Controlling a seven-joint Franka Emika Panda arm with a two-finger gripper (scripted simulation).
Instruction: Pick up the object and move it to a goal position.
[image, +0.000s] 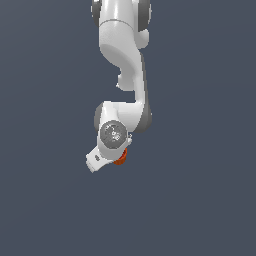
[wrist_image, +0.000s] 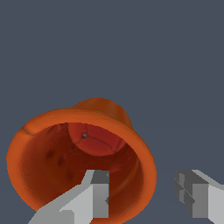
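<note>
The orange-red cup (wrist_image: 83, 148) fills the lower left of the wrist view, its flared rim and open mouth turned toward the camera. My gripper (wrist_image: 144, 194) is open. One finger (wrist_image: 94, 197) is over the cup's mouth and the other finger (wrist_image: 197, 197) is outside the rim, so the jaws straddle the cup's wall with a gap on both sides. In the exterior view only a small part of the cup (image: 120, 158) shows beneath the white wrist and hand (image: 111, 135); the fingers are hidden there.
The plain dark grey surface (image: 200, 200) lies all around. The white arm (image: 125, 55) reaches down from the top of the exterior view. No other objects show.
</note>
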